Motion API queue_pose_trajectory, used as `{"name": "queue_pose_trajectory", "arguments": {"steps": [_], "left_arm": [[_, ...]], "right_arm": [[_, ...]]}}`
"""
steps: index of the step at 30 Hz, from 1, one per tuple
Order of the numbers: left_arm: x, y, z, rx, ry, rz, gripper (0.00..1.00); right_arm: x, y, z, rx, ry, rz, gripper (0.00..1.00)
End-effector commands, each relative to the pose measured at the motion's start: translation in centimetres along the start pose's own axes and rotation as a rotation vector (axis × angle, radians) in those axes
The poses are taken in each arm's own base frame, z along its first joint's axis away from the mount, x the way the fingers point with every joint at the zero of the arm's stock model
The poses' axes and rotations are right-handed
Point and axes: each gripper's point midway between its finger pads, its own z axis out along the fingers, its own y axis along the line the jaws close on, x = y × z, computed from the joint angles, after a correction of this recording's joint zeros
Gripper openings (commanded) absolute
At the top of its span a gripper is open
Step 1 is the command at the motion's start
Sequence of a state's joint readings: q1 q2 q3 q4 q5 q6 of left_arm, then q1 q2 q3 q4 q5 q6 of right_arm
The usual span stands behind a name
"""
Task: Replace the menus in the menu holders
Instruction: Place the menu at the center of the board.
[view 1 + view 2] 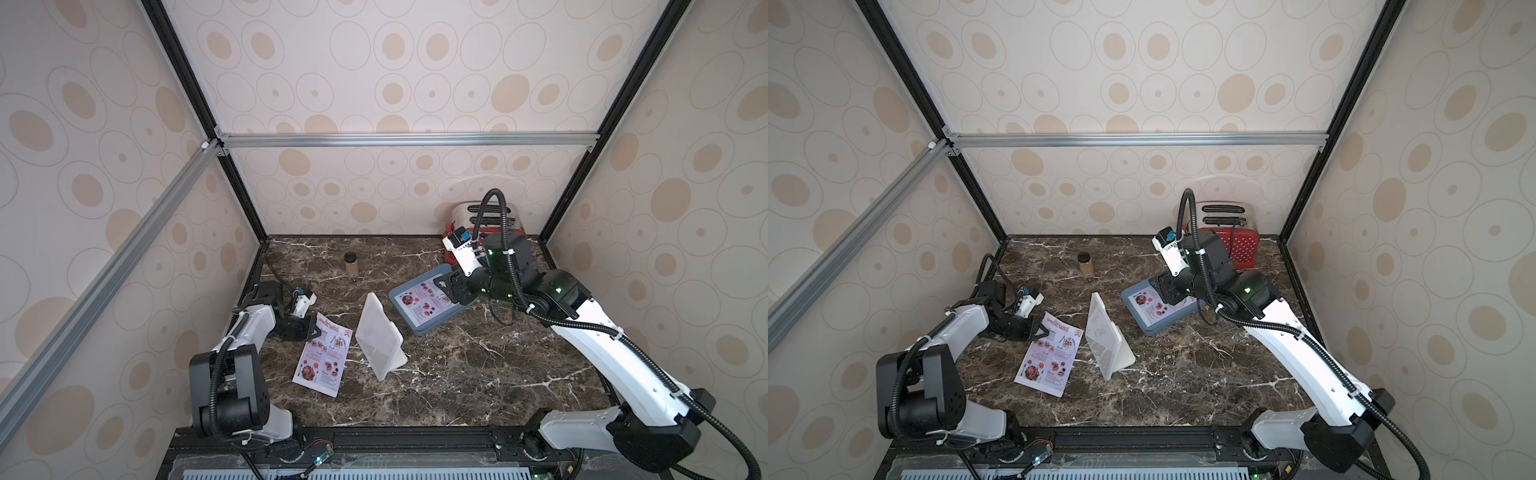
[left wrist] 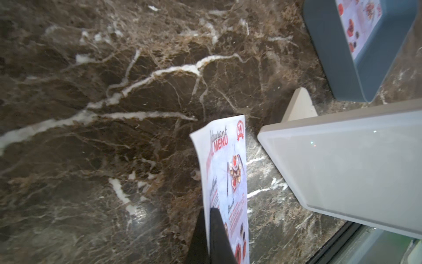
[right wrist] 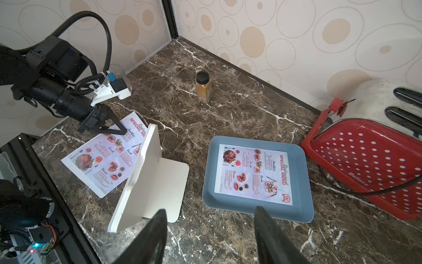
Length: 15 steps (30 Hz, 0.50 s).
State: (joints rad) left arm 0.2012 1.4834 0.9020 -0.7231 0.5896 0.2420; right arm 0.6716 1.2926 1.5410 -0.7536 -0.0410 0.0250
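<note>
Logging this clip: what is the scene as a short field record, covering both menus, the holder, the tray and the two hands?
left hand: shut, pinching the edge of the left menu
left menu: beside the menu holder, outside it
menu holder: upright on the table, face blank, no menu in it
tray menu: flat, face up in the tray
right hand: open, empty, over the tray
bystanders: spice jar, red toaster
</note>
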Motion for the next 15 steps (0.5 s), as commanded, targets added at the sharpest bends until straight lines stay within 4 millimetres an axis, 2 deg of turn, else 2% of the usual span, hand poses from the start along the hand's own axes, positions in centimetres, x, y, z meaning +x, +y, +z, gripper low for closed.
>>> {"name": "queue_pose_trajectory", "arguments": {"steps": [1,4,5,8,12,15], "left_arm": [[0.5,2.3,-0.1,-0.108,0.067,0.058,0.00],[0.5,3.3,0.0,-0.155,0.091,0.061,0.00],[0.5,3.5,-0.1,-0.169,0.093,0.058,0.03],[0.4,4.3,-0.6,-0.223,0.088,0.059,0.28],[-0.6,4.5,-2.4,-0.295,0.036,0.082,0.43],[-1.7,4.8,-5.2,-0.400,-0.024,0.118,0.50]], "right_arm": [[-1.0,0.2,0.1,-0.022,-0.025,0.020,0.61],[-0.9,0.1,0.5,-0.024,-0.018,0.029,0.60],[-0.9,0.1,0.5,-0.024,-0.018,0.032,0.60],[-0.7,0.0,0.5,-0.020,-0.011,0.038,0.60],[0.2,-0.6,0.3,0.008,0.012,0.073,0.58],[1.7,-1.3,0.5,0.036,0.050,0.123,0.58]]}}
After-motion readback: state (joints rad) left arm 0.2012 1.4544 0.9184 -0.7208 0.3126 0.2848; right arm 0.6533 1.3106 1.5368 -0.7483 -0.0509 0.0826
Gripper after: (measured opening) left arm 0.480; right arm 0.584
